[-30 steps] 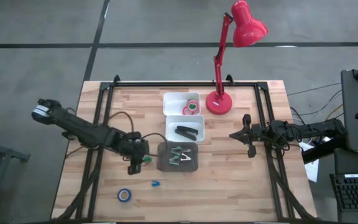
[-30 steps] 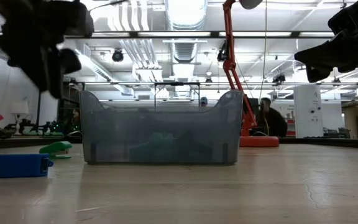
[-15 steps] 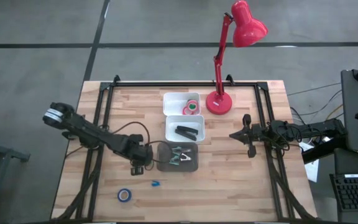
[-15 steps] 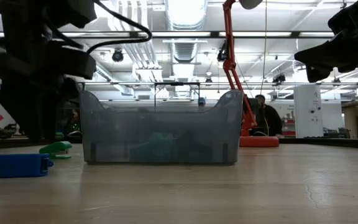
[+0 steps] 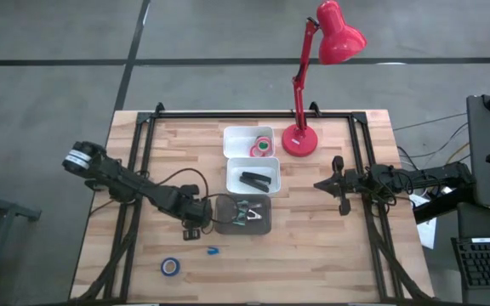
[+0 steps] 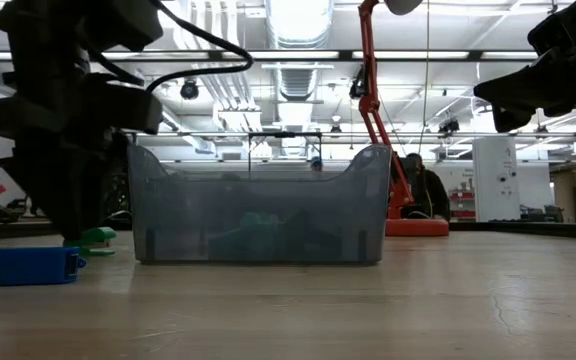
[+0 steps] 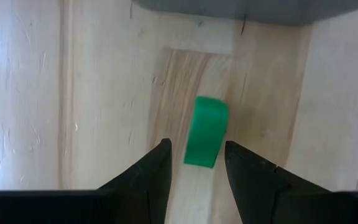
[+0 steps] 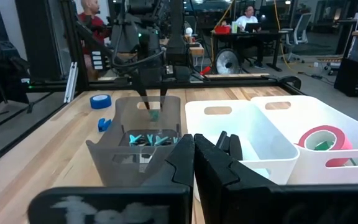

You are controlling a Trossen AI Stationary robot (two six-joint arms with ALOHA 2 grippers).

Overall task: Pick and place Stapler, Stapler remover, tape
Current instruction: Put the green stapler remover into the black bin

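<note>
A small green staple remover (image 7: 205,132) lies on the table just left of a grey bin (image 5: 243,214) that holds several more staple removers. My left gripper (image 7: 196,146) is open, pointing down over the green remover, with one finger on either side of its near end, low to the table (image 6: 68,215). A blue staple remover (image 5: 213,252) and a blue tape roll (image 5: 170,266) lie on the table nearer the front. The black stapler (image 5: 253,179) lies in a white bin. Red and green tape rolls (image 5: 263,146) lie in the far white bin. My right gripper (image 5: 317,184) is shut and waits at the right, above the table.
A red desk lamp (image 5: 299,138) stands at the back, right of the white bins. A black frame rail (image 5: 139,170) runs along the table's left side under my left arm. Bare wood lies between the bins and my right gripper. People sit in the room beyond the table.
My left gripper has come down toward the table and moved a little right toward the grey bin. It now stands low over the green staple remover, which has stayed where it was.
</note>
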